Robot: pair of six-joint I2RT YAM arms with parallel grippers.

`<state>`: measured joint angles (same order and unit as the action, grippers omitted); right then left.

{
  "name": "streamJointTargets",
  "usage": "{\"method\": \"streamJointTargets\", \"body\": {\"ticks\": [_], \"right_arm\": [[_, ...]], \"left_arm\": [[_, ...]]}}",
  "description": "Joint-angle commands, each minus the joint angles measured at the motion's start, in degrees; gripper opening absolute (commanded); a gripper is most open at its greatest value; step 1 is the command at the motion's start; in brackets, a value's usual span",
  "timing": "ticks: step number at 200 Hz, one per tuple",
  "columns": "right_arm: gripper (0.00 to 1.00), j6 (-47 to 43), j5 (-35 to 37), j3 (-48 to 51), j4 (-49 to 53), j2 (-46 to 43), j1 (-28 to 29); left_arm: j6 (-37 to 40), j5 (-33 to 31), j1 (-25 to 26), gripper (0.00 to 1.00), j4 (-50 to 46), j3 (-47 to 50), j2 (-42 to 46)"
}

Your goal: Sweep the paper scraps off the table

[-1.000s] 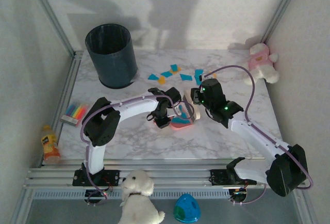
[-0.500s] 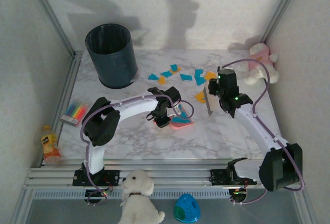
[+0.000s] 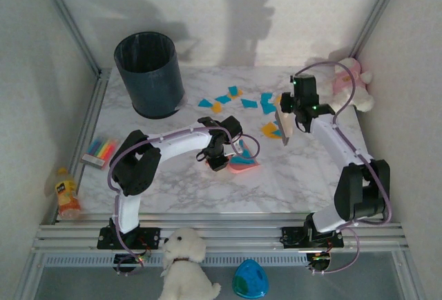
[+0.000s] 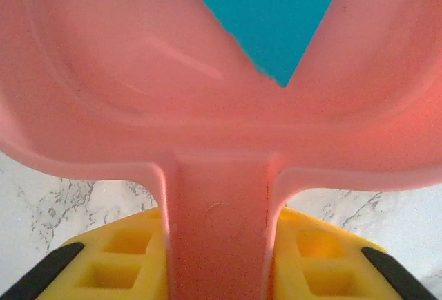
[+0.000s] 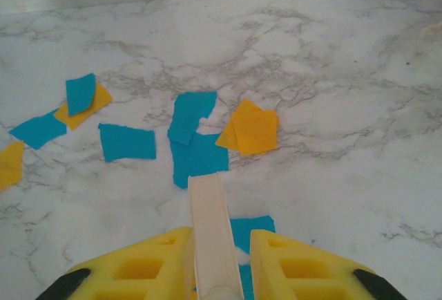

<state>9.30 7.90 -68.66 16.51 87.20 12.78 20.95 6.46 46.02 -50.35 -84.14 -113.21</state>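
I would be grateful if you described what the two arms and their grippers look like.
The left arm and right arm have white links, black joints and a looping lilac cable. The right carries small green lights. The fingers are yellow with square pockets and black outer edges.

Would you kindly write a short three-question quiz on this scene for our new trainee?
1. True or false: the left gripper is shut on the handle of the pink dustpan.
2. The paper scraps on the table are: A) red and green; B) orange and blue; C) black and white.
3. Fill in: the tip of the cream tool held in the right gripper reaches a ___ scrap.
Key: 1 true; 2 B; 3 blue.
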Motion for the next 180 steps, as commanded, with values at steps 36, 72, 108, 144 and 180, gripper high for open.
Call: {"method": "streamJointTargets", "body": {"ticks": [36,72,108,144,180], "right_arm": [[0.0,-0.71,-2.18,-6.04,1.89,5.99,-0.85],[0.0,0.57,-3.01,-4.61,3.76,6.46,-0.8],[0.0,1.83,-4.98,1.17,3.34,2.32,-0.51],[0.0,2.96,-5.21,6.75,4.21,-2.75,0.77],[0.0,3.89,-6.72,10.7,5.07,-8.33,2.63]], "left_arm": [[-0.47,-0.13,-0.49,0.0,-0.88,0.85,0.37],[-0.47,-0.22,-0.49,0.0,-0.91,0.74,0.62],[-0.47,-0.3,-0.49,0.0,-1.06,0.64,0.75],[-0.55,-0.32,-0.56,0.0,-1.21,0.48,0.62],[-0.65,-0.38,-0.49,0.0,-1.32,0.44,0.53]]}}
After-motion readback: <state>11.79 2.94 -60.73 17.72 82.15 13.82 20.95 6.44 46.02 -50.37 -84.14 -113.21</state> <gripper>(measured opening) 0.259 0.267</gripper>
